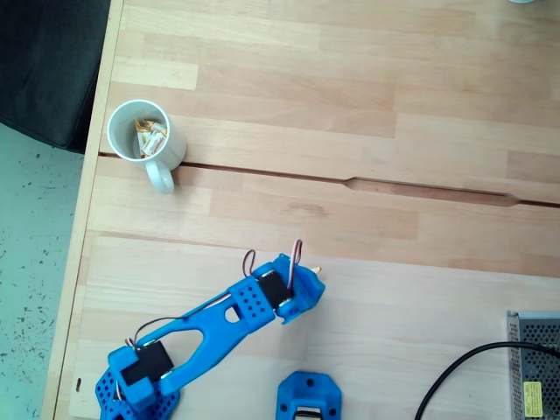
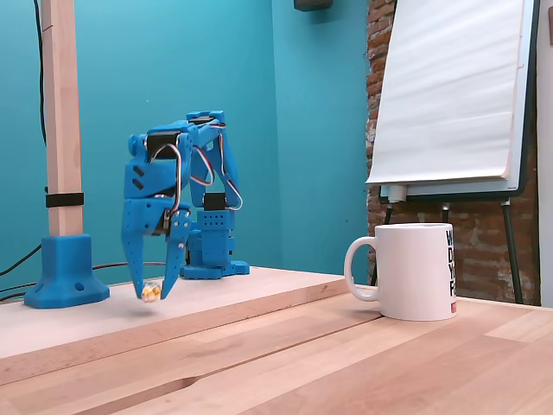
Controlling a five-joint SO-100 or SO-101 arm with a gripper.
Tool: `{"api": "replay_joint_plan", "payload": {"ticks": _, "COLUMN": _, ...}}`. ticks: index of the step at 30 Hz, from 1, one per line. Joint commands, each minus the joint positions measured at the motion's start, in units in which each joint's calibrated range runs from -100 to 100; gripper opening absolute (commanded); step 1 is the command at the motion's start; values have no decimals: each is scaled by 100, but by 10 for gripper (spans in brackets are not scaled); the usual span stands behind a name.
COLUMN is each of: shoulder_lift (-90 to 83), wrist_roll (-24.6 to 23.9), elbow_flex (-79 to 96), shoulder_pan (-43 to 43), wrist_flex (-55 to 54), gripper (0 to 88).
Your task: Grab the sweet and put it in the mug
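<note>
In a fixed view from the side, my blue gripper (image 2: pixel 151 290) points straight down. It is shut on the sweet (image 2: pixel 150 294), a tiny white and orange-gold candy held at or just above the wooden table. From above in a fixed view, the gripper (image 1: pixel 302 287) covers the sweet except for a gold end (image 1: pixel 317 269). The white mug (image 1: pixel 140 131) stands upright near the table's far left edge, handle toward the arm. Several similar sweets (image 1: pixel 150 136) lie inside it. From the side the mug (image 2: pixel 415 272) stands well to the right of the gripper.
A second blue printed part (image 1: pixel 308 394) sits by the front edge. A metal power supply (image 1: pixel 534 367) with a black cable (image 1: pixel 455 376) lies at the lower right. A long groove (image 1: pixel 429 188) crosses the table. A wooden post in a blue foot (image 2: pixel 65 268) stands left of the arm.
</note>
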Motion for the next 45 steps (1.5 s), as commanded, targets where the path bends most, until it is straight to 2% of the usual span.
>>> {"api": "replay_joint_plan", "payload": {"ticks": 1, "shoulder_lift": -818, "wrist_roll": -230, "elbow_flex": -355, "shoulder_pan": -342, "wrist_flex": 430, "gripper": 0}}
{"api": "replay_joint_plan", "payload": {"ticks": 9, "shoulder_lift": -1799, "wrist_roll": -689, "elbow_flex": -373, "shoulder_pan": -974, "wrist_flex": 1914, "gripper": 0}}
{"api": "replay_joint_plan", "payload": {"ticks": 13, "shoulder_lift": -2281, "wrist_roll": -869, "elbow_flex": -381, "shoulder_pan": -1395, "wrist_flex": 2180, "gripper": 0}}
{"api": "replay_joint_plan", "payload": {"ticks": 25, "shoulder_lift": -3374, "wrist_roll": -2046, "elbow_flex": -373, "shoulder_pan": -2600, "wrist_flex": 2172, "gripper": 0}}
{"api": "replay_joint_plan", "payload": {"ticks": 39, "shoulder_lift": -4407, "wrist_roll": -2769, "elbow_flex": -346, "shoulder_pan": -4060, "wrist_flex": 2156, "gripper": 0}}
{"api": "replay_joint_plan", "payload": {"ticks": 45, "shoulder_lift": -3994, "wrist_roll": -2999, "elbow_flex": -69, "shoulder_pan": -4140, "wrist_flex": 1075, "gripper": 0}}
